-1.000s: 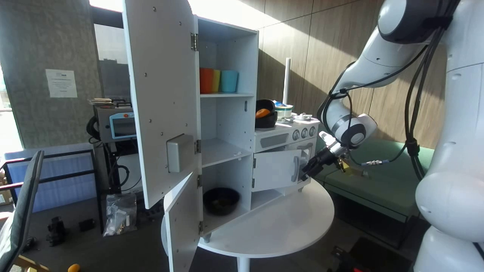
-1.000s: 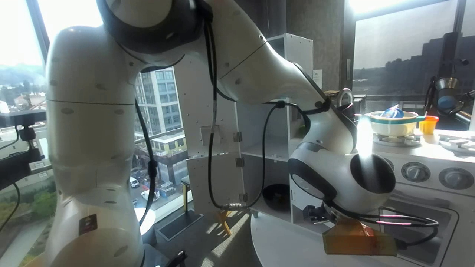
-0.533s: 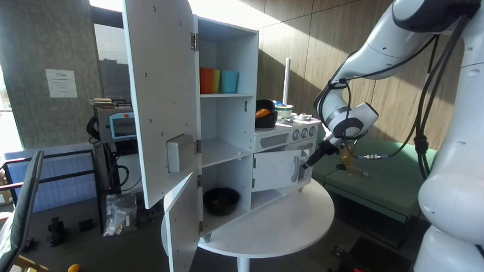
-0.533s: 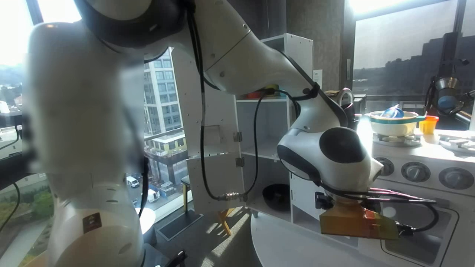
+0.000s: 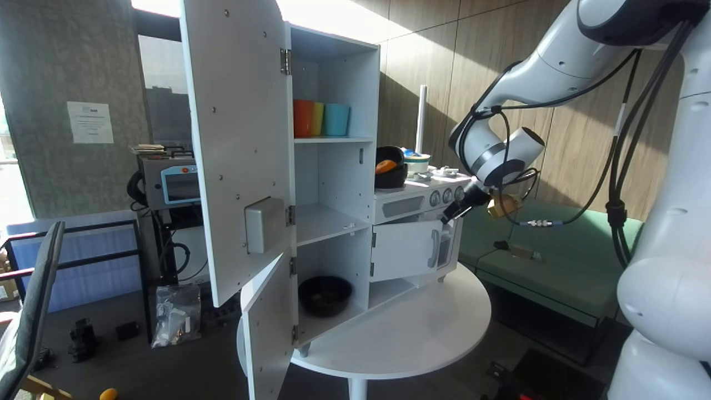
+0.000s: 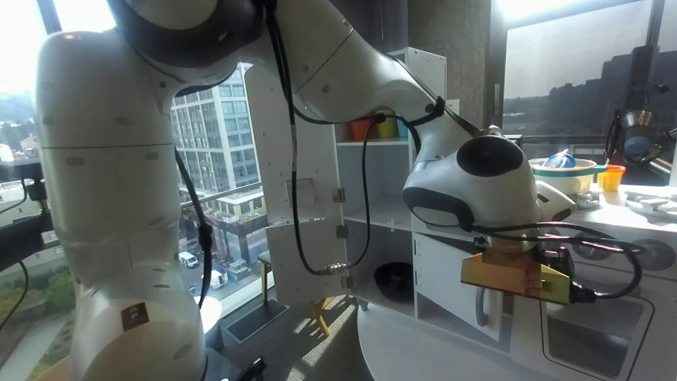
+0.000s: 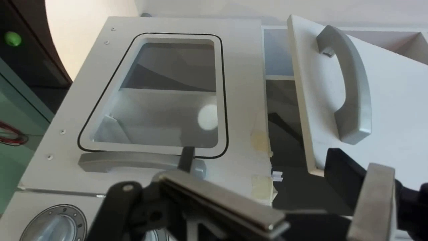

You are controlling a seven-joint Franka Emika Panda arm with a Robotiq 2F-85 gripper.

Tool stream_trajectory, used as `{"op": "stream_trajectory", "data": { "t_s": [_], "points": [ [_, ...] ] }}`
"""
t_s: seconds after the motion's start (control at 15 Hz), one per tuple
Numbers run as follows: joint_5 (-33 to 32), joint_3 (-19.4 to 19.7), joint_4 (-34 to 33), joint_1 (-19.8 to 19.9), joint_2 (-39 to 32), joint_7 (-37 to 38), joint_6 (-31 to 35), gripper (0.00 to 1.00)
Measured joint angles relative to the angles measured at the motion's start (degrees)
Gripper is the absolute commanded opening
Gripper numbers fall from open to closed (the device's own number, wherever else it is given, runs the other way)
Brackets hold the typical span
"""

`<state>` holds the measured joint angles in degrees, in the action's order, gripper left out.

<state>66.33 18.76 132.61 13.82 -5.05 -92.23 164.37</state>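
**Gripper (image 7: 261, 152) raised to the top corner of the small white door (image 7: 391, 93), released**

Tool: fingers (image 7: 187, 159) spread wide, nothing grasped between them. In the wrist view one finger overlaps the oven handle (image 7: 133, 159), the other overlaps the door's free edge. Contact with either: cannot tell.

Change: in an exterior view the tips have climbed over the last second, from the lower part of the door's free edge to its top corner. The orange mount (image 6: 515, 275) on the wrist also sits higher; the door's grey handle (image 6: 480, 307) shows below it, a spot covered half a second ago. The door itself keeps the same angle, partly open.

Surroundings, referred to the small white door:
- Free-edge side: oven window (image 7: 160, 117), with the oven handle along its frame; stove knobs (image 5: 447, 195) higher up on the same side.
- Above: pot (image 5: 417, 163) with a blue item in it, and black cookware (image 5: 391, 179) holding something orange, both on the stovetop.
- Hinge side: tall cabinet (image 5: 333, 219), its doors swung wide. Black bowl (image 5: 325, 297) in the bottom compartment; cups (image 5: 336, 119) on a shelf well above door height.
- Below: round white table (image 5: 400, 344) bearing the whole unit.
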Motion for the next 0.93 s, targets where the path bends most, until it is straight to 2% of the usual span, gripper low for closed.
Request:
{"op": "stream_trajectory", "data": {
  "t_s": [0.2, 0.33, 0.47, 0.93],
  "points": [
    [-11.11, 0.27, -0.32, 0.69, 0.97, 12.91, -0.15, 1.0],
    [-15.09, 0.63, -0.83, 0.68, 1.98, 18.53, -1.23, 1.0],
    [-16.74, 0.6, -1.67, 0.61, 2.95, 21.8, -2.43, 1.0],
    [-18.35, -0.28, -2.84, -0.69, 1.01, 25.02, -3.16, 1.0]
  ]
}}
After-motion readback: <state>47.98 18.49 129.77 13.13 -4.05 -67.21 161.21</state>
